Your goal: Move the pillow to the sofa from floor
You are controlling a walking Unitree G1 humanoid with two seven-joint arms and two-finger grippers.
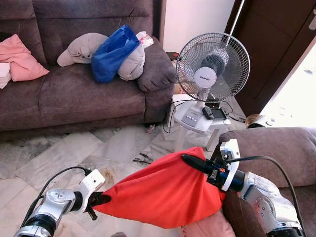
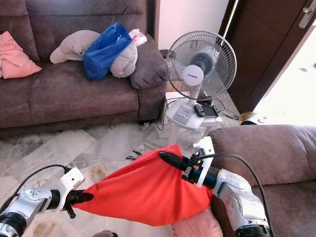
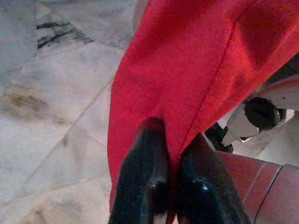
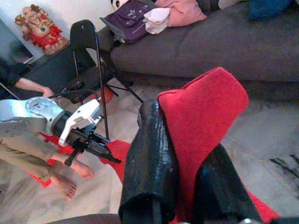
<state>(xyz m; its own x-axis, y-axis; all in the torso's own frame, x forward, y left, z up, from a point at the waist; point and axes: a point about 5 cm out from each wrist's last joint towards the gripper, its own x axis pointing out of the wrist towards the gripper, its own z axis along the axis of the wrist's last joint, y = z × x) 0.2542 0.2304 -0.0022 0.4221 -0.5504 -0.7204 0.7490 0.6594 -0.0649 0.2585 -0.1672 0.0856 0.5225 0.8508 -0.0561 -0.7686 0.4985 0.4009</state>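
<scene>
Gripping one red pillow [image 1: 168, 192] between them, left gripper [image 1: 98, 200] and right gripper [image 1: 190, 160] jaws clenched on it.

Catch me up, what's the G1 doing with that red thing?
It has the red pillow lifted off the marble floor, held between both arms. The left gripper is shut on one corner and the right gripper is clamped on the top edge. The brown sofa stands ahead, already carrying a blue bag and a pink cushion. A table fan stands beside it. The pillow is not yet on the sofa.
</scene>
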